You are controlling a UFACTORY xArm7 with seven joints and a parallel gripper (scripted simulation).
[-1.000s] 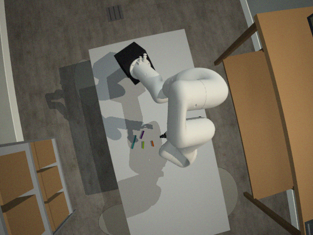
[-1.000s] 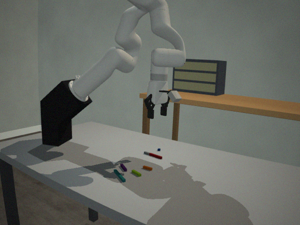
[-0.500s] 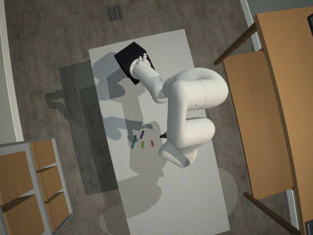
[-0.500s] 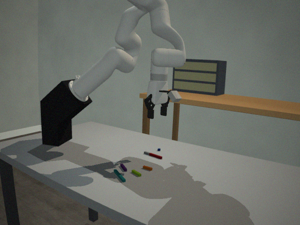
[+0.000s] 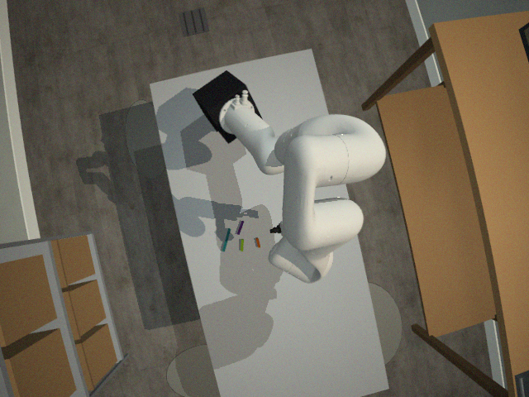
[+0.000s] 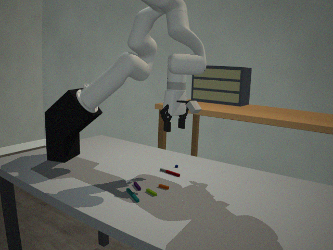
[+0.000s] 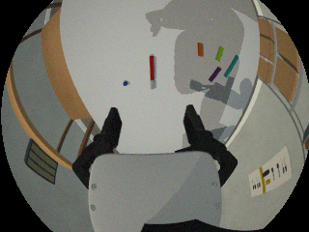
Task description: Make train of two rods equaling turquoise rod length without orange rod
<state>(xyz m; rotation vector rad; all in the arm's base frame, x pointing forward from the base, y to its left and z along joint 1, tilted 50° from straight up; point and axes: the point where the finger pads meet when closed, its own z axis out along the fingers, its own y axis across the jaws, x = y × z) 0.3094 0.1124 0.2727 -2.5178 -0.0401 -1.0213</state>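
Grey walls and a dark wood-look floor are framing the room; a white bench [image 6: 242, 194] is running across the ext. view, w/ heavy arm shadows lying over its middle. No brand or writing is legible anywhere; a small label w/ black marks is showing at the right edge of the wrist view, too blurred to read.

Left to right in the ext. view: black arm base [image 6: 63, 126] is sitting on the bench's far left corner. Turquoise rod [image 6: 132, 195] is lying flat in shadow near the front edge, purple rod [image 6: 137, 186] just beside it, apart. Lime rod [image 6: 151, 191] is resting next, then orange rod [image 6: 163, 186]. Behind them, grey rod [image 6: 162, 170] and red rod [image 6: 172, 173] are lying end to end in one line, seemingly touching. Blue rod [image 6: 176, 166] is sitting near the red one, apart.

Gripper [image 6: 174, 125] is hanging high above the grey/red pair, fingers spread fully, gripping nothing. Wooden side table w/ a dark drawer unit [image 6: 221, 85] is standing behind, right.
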